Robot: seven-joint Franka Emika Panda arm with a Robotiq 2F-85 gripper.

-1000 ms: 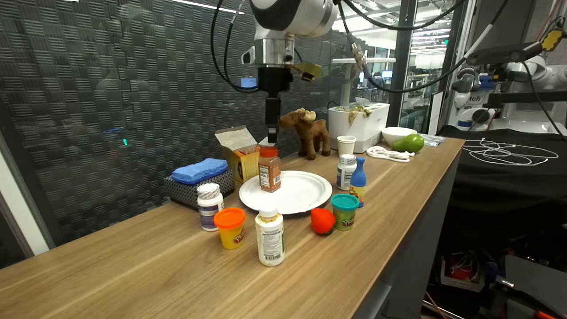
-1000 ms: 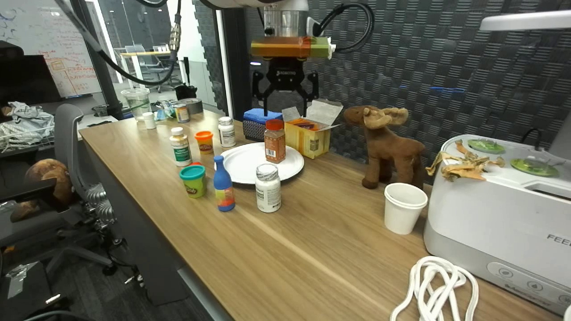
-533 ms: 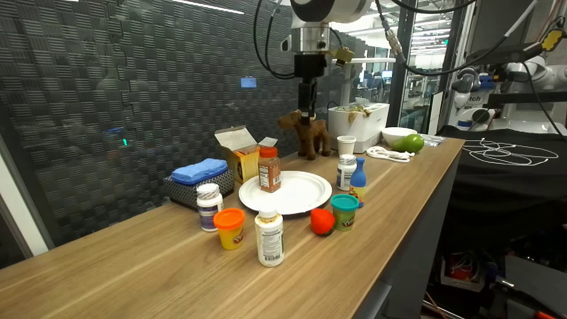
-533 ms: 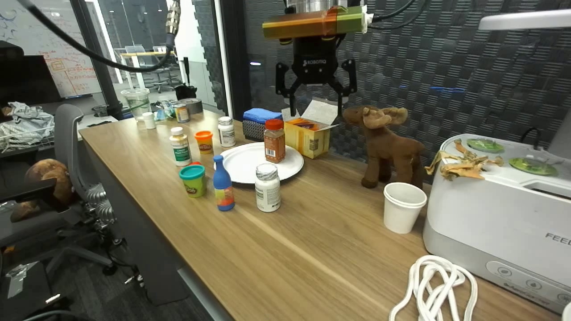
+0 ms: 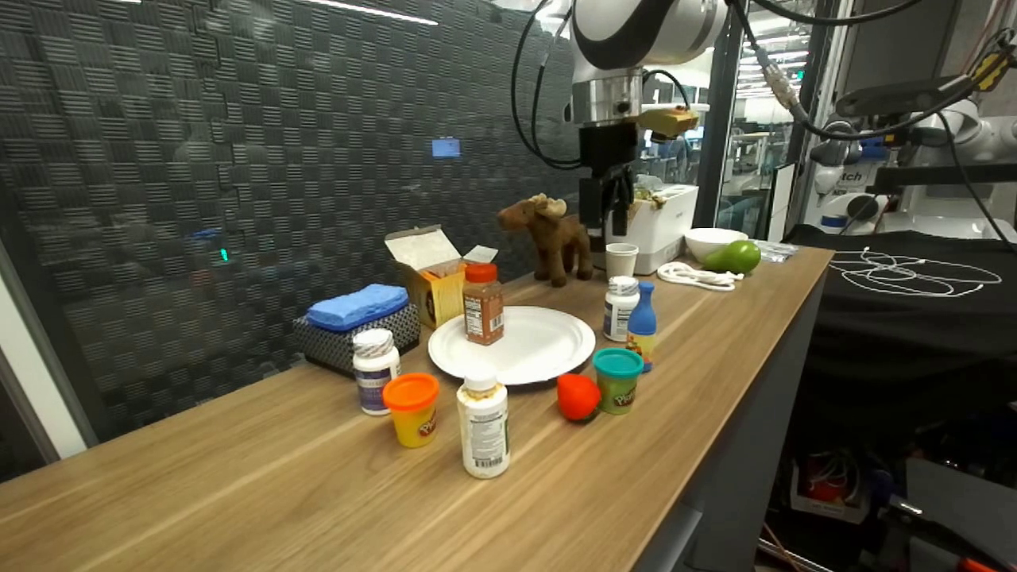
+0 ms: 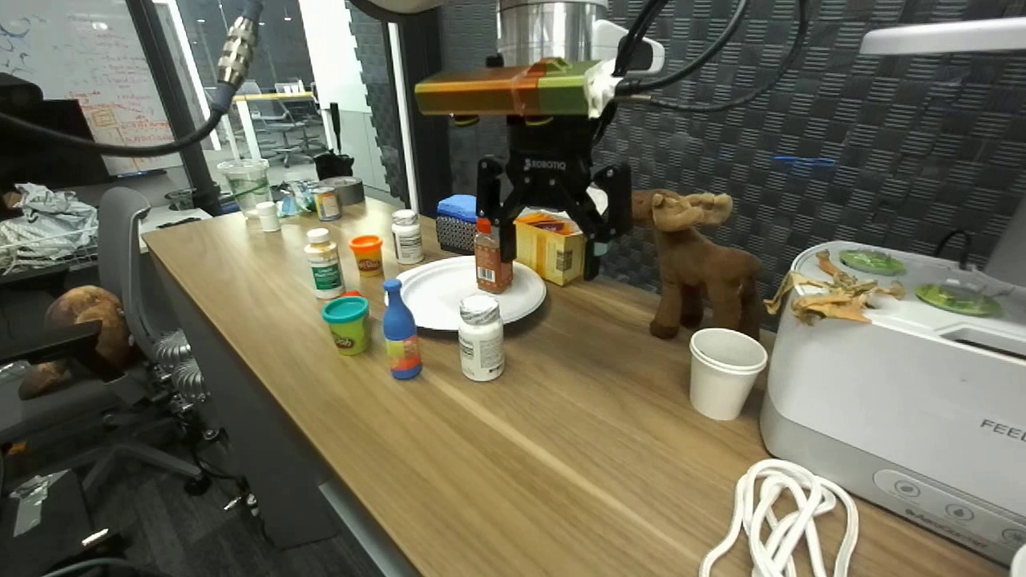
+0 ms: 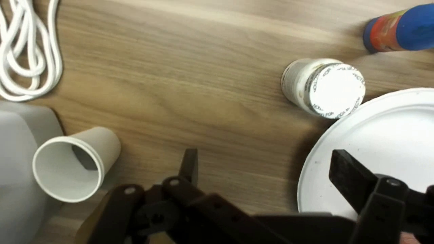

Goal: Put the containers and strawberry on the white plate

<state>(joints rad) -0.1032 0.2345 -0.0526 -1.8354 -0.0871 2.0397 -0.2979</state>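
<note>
The black tool (image 6: pixel 551 258) hung above the wooden table (image 5: pixel 238 485), released, its jaws spread wide. On the round white plate (image 5: pixel 548 345) stood a red-capped brown bottle (image 5: pixel 483 306). Near the plate, on the table, stood a purple-labelled white pill bottle (image 5: pixel 376 372), an orange-lidded yellow tub (image 5: pixel 411 411), a green-labelled white bottle (image 6: pixel 324 264), a teal-lidded green tub (image 5: pixel 617 381), a slim blue bottle (image 5: pixel 642 327) and a white jar (image 7: pixel 322 88) with print around its lid. The rounded red toy strawberry (image 5: pixel 578 396) lay just beside the green tub.

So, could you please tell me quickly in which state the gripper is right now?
Gripper: open, holding nothing.
</note>
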